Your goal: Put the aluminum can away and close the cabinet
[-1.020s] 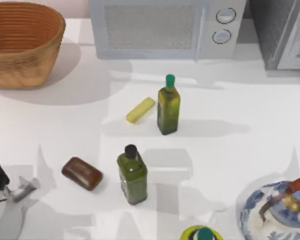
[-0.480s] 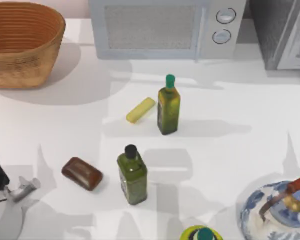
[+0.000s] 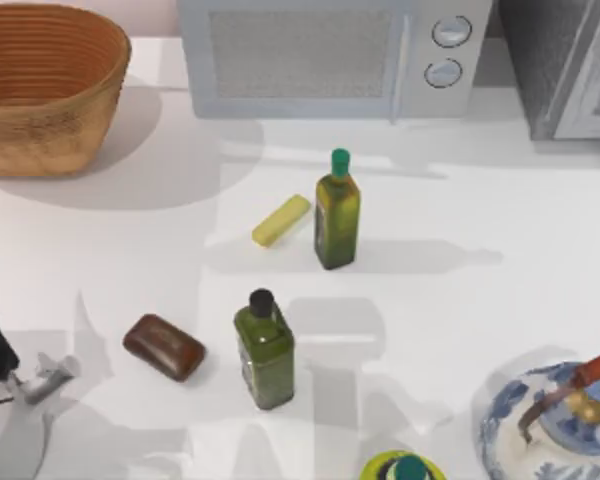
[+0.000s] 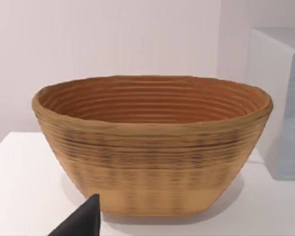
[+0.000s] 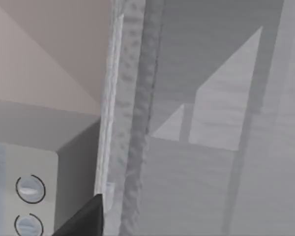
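Cabinet (image 3: 565,60) sits at the table's (image 3: 480,300) far right corner, dark speckled grey with a pale framed door panel, cut off by the top view's edge. Microwave (image 3: 330,55) stands just left of it.

Right gripper (image 5: 83,221): the right wrist view looks straight at the cabinet (image 5: 137,123) from close up, with the speckled edge and the pale panel side by side. The microwave (image 5: 24,191) and its two knobs are beside that edge. One dark tip shows, apart from the cabinet. How wide the gripper stands, cannot tell.

Left gripper (image 3: 42,380) is parked at the near left edge of the table, well apart from the cabinet. Its wrist view faces the basket (image 4: 152,147), which is upright. Opening: cannot tell.

Rest of the table in the top view:
- The basket (image 3: 40,90) is at the far left.
- The far bottle (image 3: 337,215) is mid-table, upright, with a green cap.
- A yellow bar (image 3: 281,221) lies just left of it.
- The near bottle (image 3: 265,350) is upright, with a black cap.
- A brown bar (image 3: 164,347) lies to its left.
- A blue-white pot (image 3: 550,430) is at the near right.
- A yellow-green round top (image 3: 405,468) is at the near edge.
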Tool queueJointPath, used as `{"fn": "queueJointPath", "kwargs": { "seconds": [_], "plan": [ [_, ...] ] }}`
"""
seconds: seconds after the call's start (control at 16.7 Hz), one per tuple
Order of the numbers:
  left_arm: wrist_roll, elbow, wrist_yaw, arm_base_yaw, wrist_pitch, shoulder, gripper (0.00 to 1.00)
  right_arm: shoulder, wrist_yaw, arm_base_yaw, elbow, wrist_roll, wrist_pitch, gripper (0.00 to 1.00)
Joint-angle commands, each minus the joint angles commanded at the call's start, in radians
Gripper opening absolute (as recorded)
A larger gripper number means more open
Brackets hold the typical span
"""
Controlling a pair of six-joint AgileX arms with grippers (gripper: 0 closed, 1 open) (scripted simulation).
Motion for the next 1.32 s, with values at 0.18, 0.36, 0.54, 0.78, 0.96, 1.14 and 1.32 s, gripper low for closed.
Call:
{"fn": "queueJointPath", "kwargs": {
  "seconds": [0.18,0.36,0.54,0.78,0.96,1.14,1.32],
  "plan": [
    [0.0,0.0,0.0,0.0,0.0,0.0,1.0,0.237,-0.139,-0.142,0.044,0.014,0.16,1.0],
    [0.0,0.0,0.0,0.0,0.0,0.0,1.0,0.446,-0.236,-0.257,0.071,0.023,0.288,1.0],
    [0.0,0.0,0.0,0.0,0.0,0.0,1.0,0.609,-0.281,-0.349,0.083,0.02,0.382,1.0],
    [0.0,0.0,0.0,0.0,0.0,0.0,1.0,0.742,-0.281,-0.431,0.085,-0.003,0.461,1.0],
    [0.0,0.0,0.0,0.0,0.0,0.0,1.0,0.769,-0.279,-0.449,0.084,-0.012,0.48,1.0],
    [0.0,0.0,0.0,0.0,0.0,0.0,1.0,0.769,-0.279,-0.449,0.084,-0.012,0.48,1.0],
    [0.0,0.0,0.0,0.0,0.0,0.0,1.0,0.766,-0.28,-0.446,0.093,-0.013,0.469,1.0]
  ]
}}
